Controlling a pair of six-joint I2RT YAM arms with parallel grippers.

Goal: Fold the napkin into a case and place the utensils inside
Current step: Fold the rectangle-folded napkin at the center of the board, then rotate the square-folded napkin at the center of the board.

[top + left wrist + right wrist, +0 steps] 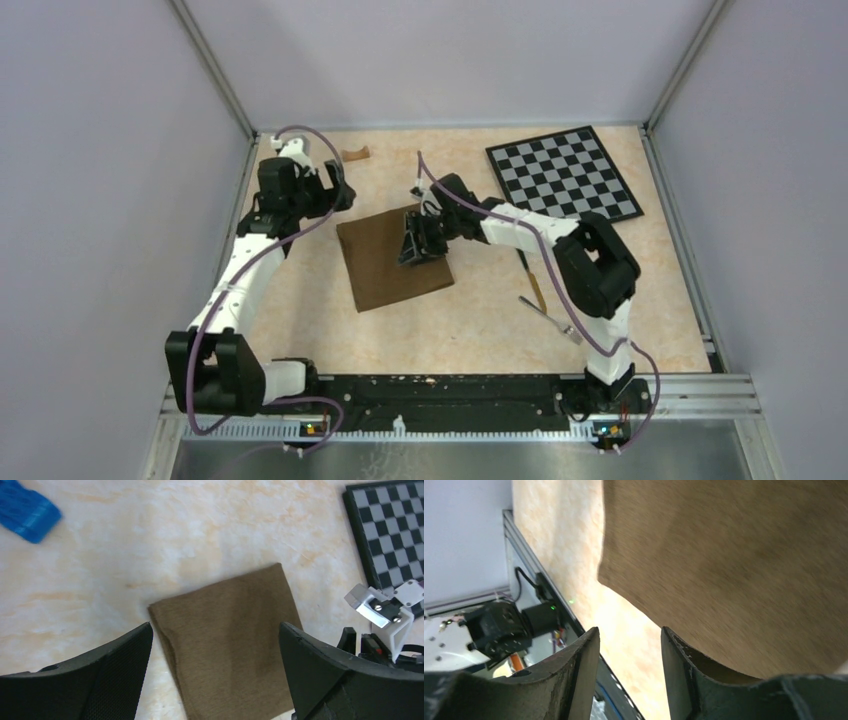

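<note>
Early | your napkin (385, 262) lies flat mid-table, no case yet | right gripper (413, 248) parted over its right edge (nothing pinched) | left gripper (342, 192) wide apart | fork (552, 319), knife (537, 287) loose, well right of it

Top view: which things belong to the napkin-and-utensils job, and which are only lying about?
Belong to the job: napkin, fork, knife.
Lying about: checkerboard, small tan piece, blue block.
</note>
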